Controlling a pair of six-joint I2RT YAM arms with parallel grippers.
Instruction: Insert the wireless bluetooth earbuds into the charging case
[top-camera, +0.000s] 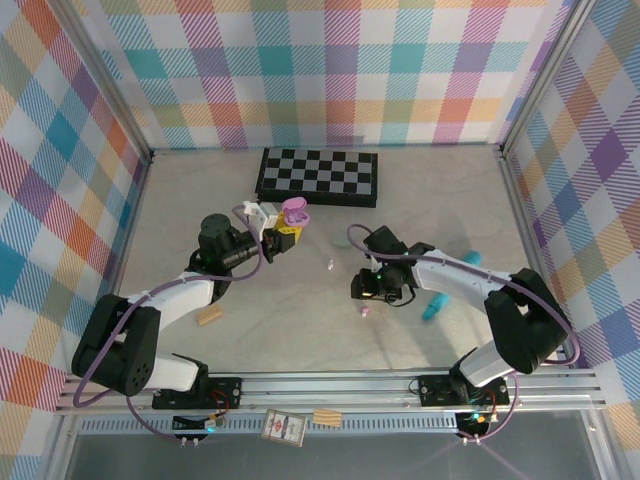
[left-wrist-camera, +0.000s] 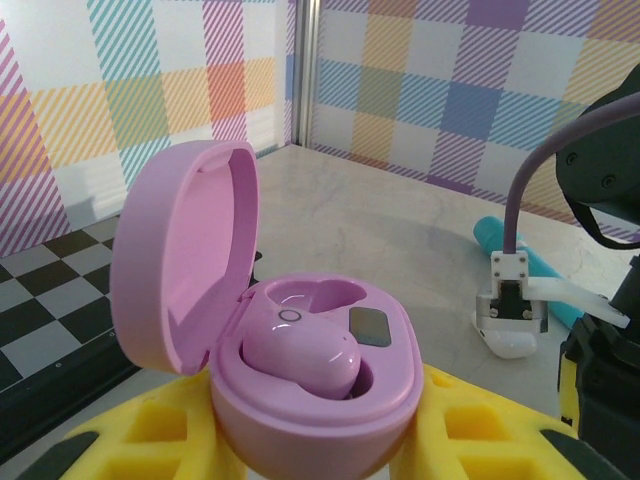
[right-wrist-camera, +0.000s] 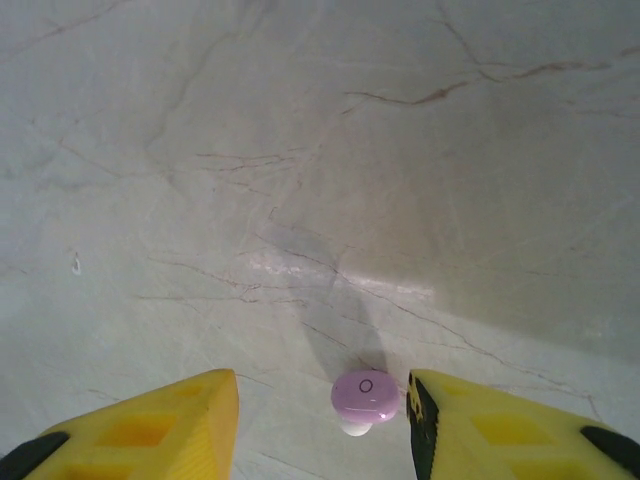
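While one pink earbud (left-wrist-camera: 300, 355) sits in the charging case (left-wrist-camera: 330, 415) gripped by the left end effector (top-camera: 283, 237), the right end effector (right-wrist-camera: 322, 405), jaws parted, is still short of the other earbud (right-wrist-camera: 365, 393), ungrasped.

No words or numbers were readable. A small ring mark stood on the pink earbud (right-wrist-camera: 365, 392) beyond the fingers of the right gripper (right-wrist-camera: 323, 410), another on the second earbud (left-wrist-camera: 300, 352) in the charging case (left-wrist-camera: 310, 415) between those of the left gripper (left-wrist-camera: 310, 450).
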